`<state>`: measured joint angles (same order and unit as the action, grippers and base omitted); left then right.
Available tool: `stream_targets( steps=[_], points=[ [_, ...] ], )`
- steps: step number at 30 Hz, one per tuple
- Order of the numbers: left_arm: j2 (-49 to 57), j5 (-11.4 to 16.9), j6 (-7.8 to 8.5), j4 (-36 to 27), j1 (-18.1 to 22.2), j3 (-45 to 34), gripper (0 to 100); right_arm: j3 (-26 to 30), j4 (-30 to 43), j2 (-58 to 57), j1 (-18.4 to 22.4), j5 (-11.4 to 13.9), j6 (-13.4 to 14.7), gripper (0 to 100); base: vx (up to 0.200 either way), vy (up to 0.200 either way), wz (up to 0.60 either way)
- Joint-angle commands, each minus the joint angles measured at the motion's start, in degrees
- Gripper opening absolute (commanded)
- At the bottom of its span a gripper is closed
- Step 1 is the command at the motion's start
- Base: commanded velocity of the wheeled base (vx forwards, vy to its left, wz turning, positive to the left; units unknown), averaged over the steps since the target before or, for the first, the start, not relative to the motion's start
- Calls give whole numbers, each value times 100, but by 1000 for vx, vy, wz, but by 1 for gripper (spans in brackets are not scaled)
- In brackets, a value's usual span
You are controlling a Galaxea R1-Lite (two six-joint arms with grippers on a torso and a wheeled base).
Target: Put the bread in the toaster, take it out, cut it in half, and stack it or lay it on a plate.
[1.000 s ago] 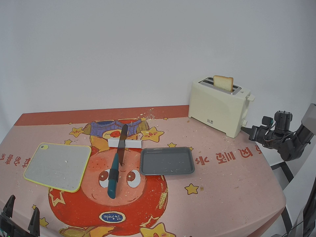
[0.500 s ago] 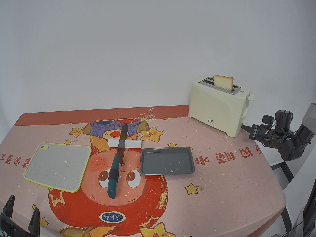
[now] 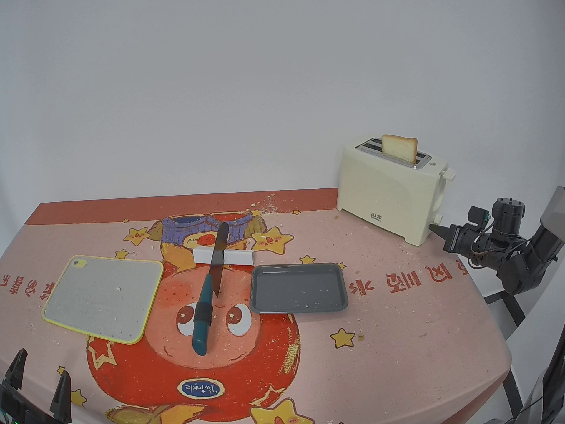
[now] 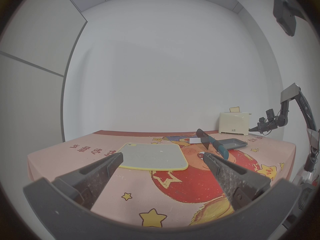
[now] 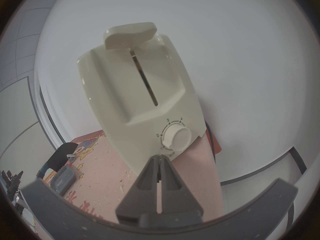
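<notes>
A cream toaster stands at the back right of the table, with a slice of bread sticking up out of its near slot. My right gripper is shut and empty, level with the toaster's lower right end and just short of it. In the right wrist view its closed tips point at the dial, and the lever sits at the top of its slot. My left gripper is open and empty over the table's front left corner, with its fingertips at the head view's lower edge.
A grey tray lies mid-table. Left of it, a teal-handled knife leans its blade on a white block. A grey cutting board with a yellow rim lies at the left. Crumbs dot the printed tablecloth.
My right arm has shifted very slightly beside the toaster. The bread, knife, tray and board have stayed put.
</notes>
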<state>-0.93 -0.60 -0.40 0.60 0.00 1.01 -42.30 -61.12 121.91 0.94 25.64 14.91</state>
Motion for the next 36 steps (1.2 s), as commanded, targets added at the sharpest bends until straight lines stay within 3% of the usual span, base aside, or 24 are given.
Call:
stream_targets(
  steps=[1, 18, 22, 26, 36],
  points=[
    [93, -2, -4, 2, 0, -101, 100, 117, -31, -545, 12, 20, 3, 0, 0, 0, 0],
    [93, -2, -4, 2, 0, -101, 100, 64, -84, -1477, 108, 20, 30, 0, 0, 0, 0],
    [93, -2, -4, 2, 0, -101, 100, -200, -93, -1406, 99, -76, 47, 0, 0, 0, 0],
    [93, -2, -4, 2, 0, -101, 100, -367, -93, -1213, 91, -358, 65, 0, 0, 0, 0],
    [93, -2, -4, 2, 0, -101, 100, -621, -102, -800, 99, -481, 91, 0, 0, 0, 0]
  ],
)
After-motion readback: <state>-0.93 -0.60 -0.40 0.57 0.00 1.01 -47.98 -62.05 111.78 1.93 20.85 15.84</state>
